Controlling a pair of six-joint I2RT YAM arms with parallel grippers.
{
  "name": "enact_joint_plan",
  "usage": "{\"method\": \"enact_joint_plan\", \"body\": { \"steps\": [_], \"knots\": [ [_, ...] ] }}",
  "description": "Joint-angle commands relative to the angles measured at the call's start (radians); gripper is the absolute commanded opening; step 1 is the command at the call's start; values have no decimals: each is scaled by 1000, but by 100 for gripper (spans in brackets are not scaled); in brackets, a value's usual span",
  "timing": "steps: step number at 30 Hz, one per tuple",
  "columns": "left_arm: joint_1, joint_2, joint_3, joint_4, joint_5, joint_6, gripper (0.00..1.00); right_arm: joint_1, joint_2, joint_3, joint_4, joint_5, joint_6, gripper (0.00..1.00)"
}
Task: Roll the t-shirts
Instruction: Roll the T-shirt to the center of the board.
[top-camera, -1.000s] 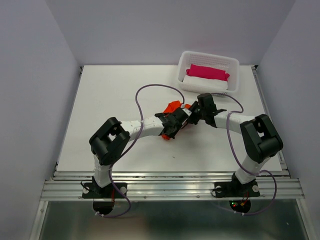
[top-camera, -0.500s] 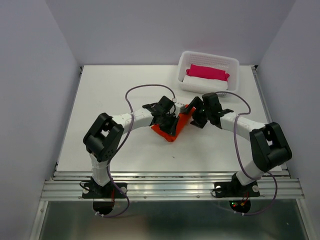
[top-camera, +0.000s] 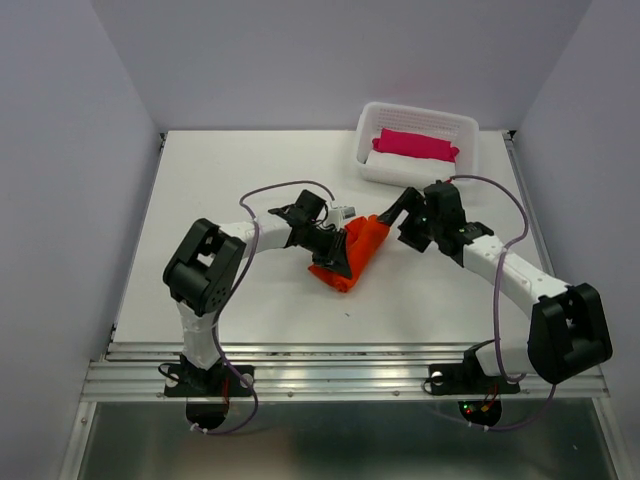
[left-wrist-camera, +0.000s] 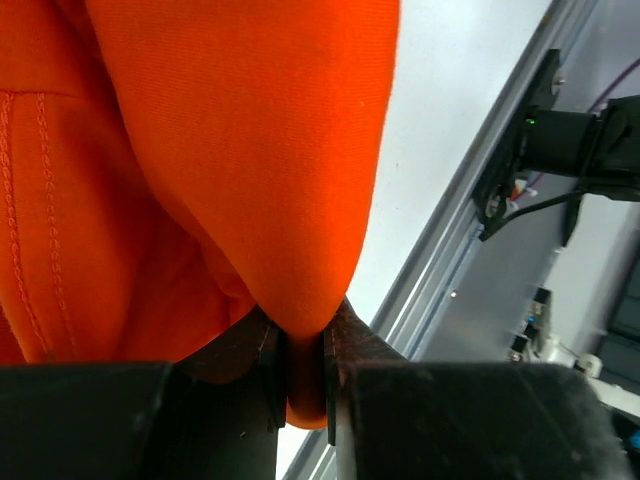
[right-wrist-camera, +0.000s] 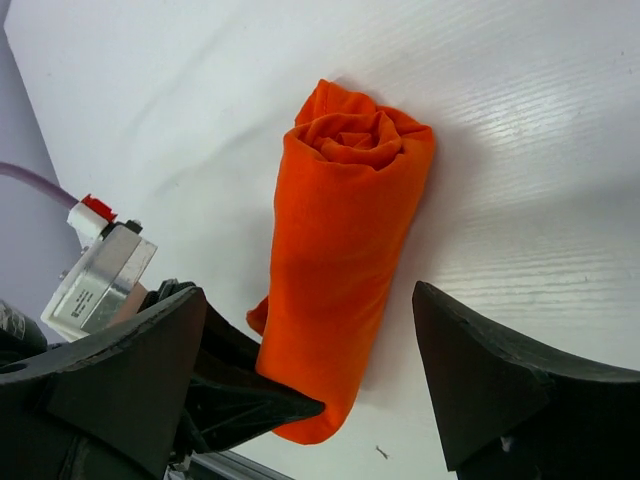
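On the white counter (top-camera: 230, 180), a little right of its middle, the orange-red t-shirt (top-camera: 355, 250) lies rolled into a tight, slightly tapered cylinder. The roll runs diagonally. Its spiral end, seen face-on in the right wrist view (right-wrist-camera: 350, 135), points toward the far right, and its other end points toward the near edge. The left pincer (top-camera: 338, 258) meets the roll from the left at the near end. In the left wrist view its two fingers (left-wrist-camera: 268, 375) are pressed together on a fold of the orange fabric, with cloth bulging out above the clamp. The right pincer (top-camera: 400, 222) stands just beyond the spiral end on the basket side, its jaws wide apart with nothing between them. In its own camera the roll lies clear of both fingers (right-wrist-camera: 130, 370), and no contact can be seen. The counter surface is matt white with a faint grain, and the roll casts a soft shadow on it. At the far right corner sits a white slatted plastic basket (top-camera: 420, 108). It holds a magenta-pink cloth roll (top-camera: 415, 144) resting on a white cloth bundle (top-camera: 405, 170). Pale lilac-grey walls (top-camera: 330, 60) enclose the counter on three sides. An aluminium rail (top-camera: 350, 378) along the near edge carries both arm bases. Purple cables (top-camera: 275, 190) loop above each arm.
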Motion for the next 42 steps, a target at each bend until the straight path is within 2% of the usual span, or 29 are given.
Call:
{"method": "enact_joint_plan", "body": {
  "steps": [1,6,7,9,10,13,17,26,27,28,30,32,34,37,42],
  "knots": [
    [15,13,-22,67,153,-54,0,-6,-1,27,-8,-37,-107,88],
    [34,39,-36,83,177,-65,0,-6,31,0,93,-142,-112,74],
    [35,46,-39,87,184,-65,0,-6,38,-12,106,-152,-104,65],
    [35,51,-40,89,187,-69,0,-6,56,-23,141,-165,-89,57],
    [35,53,-42,92,188,-69,0,-6,62,-34,153,-174,-84,49],
    [37,60,-41,98,194,-77,0,-6,96,-39,184,-204,-72,37],
    [43,74,-31,98,202,-80,0,-6,151,-20,258,-263,-63,34],
    [57,68,-11,78,182,-77,1,-6,297,46,313,-246,-31,31],
    [58,63,-5,71,171,-71,6,-6,307,53,313,-234,-24,31],
    [61,54,-2,52,150,-66,20,-6,320,67,311,-226,-23,31],
    [66,40,10,26,121,-54,36,-6,358,86,304,-206,-20,31],
    [66,16,27,-32,75,-36,62,-6,399,110,305,-206,-15,30],
    [66,-12,35,-58,27,-22,72,-6,424,132,308,-209,-14,30],
    [69,-56,39,-106,-40,-13,81,-6,459,150,310,-211,-17,30],
    [70,-133,38,-195,-149,-3,83,-6,499,190,299,-214,-20,29]
  ]
}}
